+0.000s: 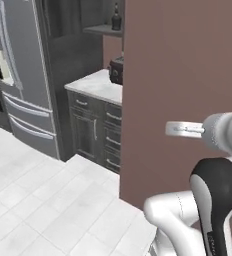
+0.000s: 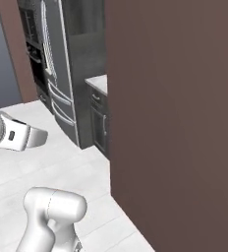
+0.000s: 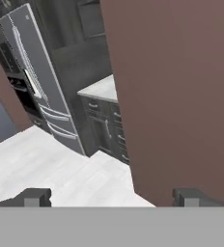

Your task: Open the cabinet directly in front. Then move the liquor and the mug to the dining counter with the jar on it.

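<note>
High at the back, the liquor [image 1: 116, 17], a small dark bottle, stands on a shelf of the dark grey cabinet [image 1: 102, 29]. A brown wall hides the right part of that shelf. The mug, the dining counter and the jar are out of view. In the hand view my gripper [image 3: 113, 198] is open, its two dark fingertips [image 3: 34, 197] far apart with nothing between them. It hangs over the white floor, well short of the cabinet, close to the brown wall's corner. My white hand [image 1: 184, 129] juts left in front of that wall.
A broad brown wall [image 1: 183, 75] fills the right side close to the arm. A steel fridge [image 1: 23, 75] stands at left. A small marble counter [image 1: 95, 85] with a dark toaster [image 1: 116, 71] sits over grey drawers [image 1: 95, 130]. White tiled floor [image 1: 48, 200] lies open at left.
</note>
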